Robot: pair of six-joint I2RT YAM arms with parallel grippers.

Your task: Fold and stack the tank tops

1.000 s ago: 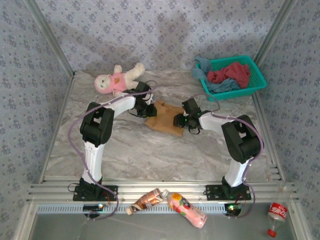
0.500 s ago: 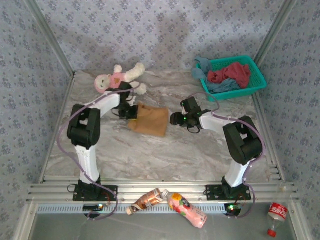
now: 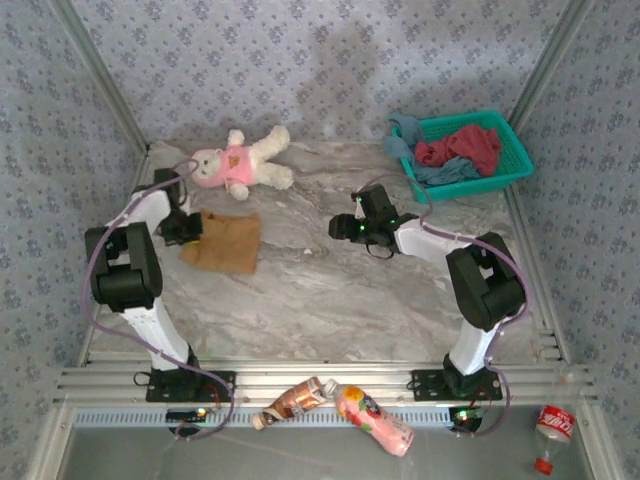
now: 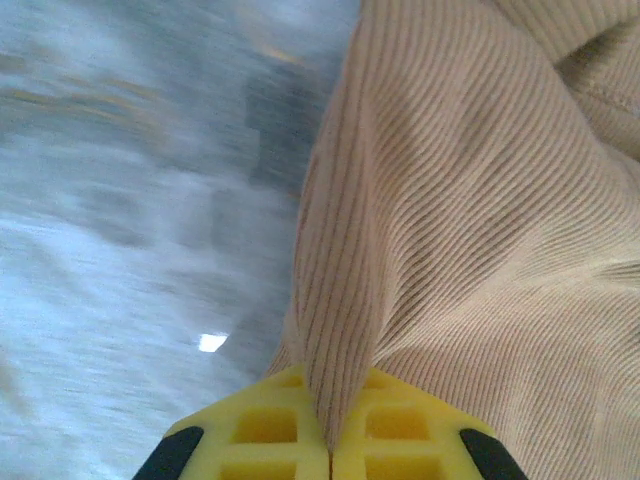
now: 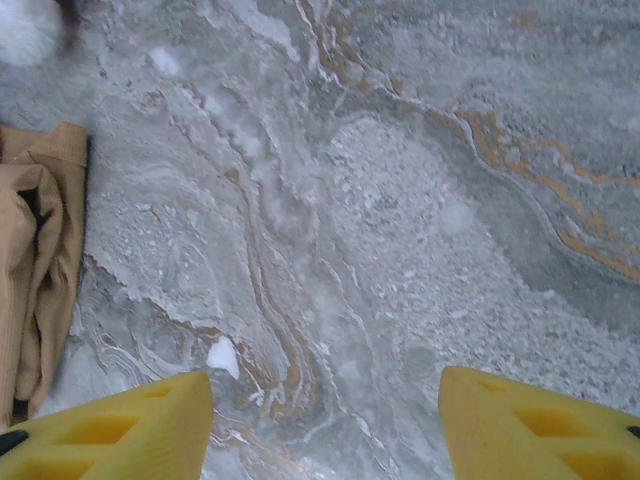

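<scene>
On the left of the counter (image 3: pixel 330 300), tan tank top (image 3: pixel 225 243) lies folded near the plush doll (image 3: pixel 240 165); left fingers (image 4: pixel 262 428) pinched on its edge. Right fingers (image 5: pixel 120 425) spread wide over bare counter; red top (image 3: pixel 460 145) and blue top (image 3: pixel 445 172) sit in teal basket (image 3: pixel 517 143).

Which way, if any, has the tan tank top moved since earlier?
Yes. The tan tank top has slid left, away from the teal basket, and now lies near the plush doll, pinched by the left claw.

White arms (image 3: pixel 165 322), black joints, lilac cables (image 3: pixel 88 262), yellow gripper fingers (image 5: pixel 110 430).
</scene>
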